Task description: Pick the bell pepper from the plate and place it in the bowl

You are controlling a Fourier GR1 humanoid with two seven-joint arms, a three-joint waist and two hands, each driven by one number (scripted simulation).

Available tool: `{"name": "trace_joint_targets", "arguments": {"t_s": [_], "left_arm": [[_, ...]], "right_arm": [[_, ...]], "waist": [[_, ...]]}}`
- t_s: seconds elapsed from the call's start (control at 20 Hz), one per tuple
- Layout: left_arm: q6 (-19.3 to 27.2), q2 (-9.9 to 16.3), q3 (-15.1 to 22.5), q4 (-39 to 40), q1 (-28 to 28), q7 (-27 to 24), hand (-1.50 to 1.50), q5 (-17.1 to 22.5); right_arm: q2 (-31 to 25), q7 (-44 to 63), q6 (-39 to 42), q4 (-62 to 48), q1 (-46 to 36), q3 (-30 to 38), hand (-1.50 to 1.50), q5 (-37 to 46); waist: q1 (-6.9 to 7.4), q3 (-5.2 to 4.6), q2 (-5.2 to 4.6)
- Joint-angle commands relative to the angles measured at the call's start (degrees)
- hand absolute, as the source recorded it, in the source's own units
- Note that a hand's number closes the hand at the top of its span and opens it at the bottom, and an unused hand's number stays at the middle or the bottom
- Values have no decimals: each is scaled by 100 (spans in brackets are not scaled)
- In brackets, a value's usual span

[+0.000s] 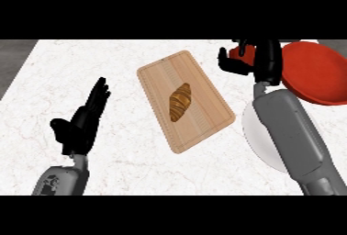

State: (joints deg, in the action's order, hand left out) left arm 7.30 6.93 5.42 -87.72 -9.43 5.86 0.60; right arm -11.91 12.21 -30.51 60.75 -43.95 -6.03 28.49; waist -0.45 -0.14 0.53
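Since the right hand point(244, 57) is up at the far right of the counter point(122, 59) with its fingers curled round something red, I read that as the bell pepper point(238, 52), already off the white plate point(254, 133). Only a small red patch shows behind the fingers, so I can't tell the exact hold. The plate sits near the right edge, mostly hidden under the right forearm, and what shows of it looks bare. The hand is just beside the left rim of the red bowl point(318, 75), not yet over it. My guess: carry phase, with the drop into the bowl still to do. The left hand point(81, 121) rests at lower left, fingers straight and up, holding nothing, well clear of the work. The cutting board point(184, 98) with the croissant point(180, 102) lies mid-counter, left of the right arm's reach line, so it shouldn't interfere.
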Motion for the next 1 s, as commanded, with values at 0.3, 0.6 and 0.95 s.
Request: {"name": "trace_joint_targets", "arguments": {"t_s": [0.3,0.6,0.95], "left_arm": [[-117,-18,-99,102,50,-206,0,9],[-175,-20,-140,263,86,-449,0,-74],[-16,-299,221,-117,358,-316,0,-286]], "right_arm": [[-726,2636,994,701,-1161,117,150,1171],[-935,3114,1256,459,-1756,388,150,1508],[-1672,2200,1340,-895,-1665,872,150,1447]], "waist": [[49,9,-42],[58,7,-49],[112,12,-63]]}}
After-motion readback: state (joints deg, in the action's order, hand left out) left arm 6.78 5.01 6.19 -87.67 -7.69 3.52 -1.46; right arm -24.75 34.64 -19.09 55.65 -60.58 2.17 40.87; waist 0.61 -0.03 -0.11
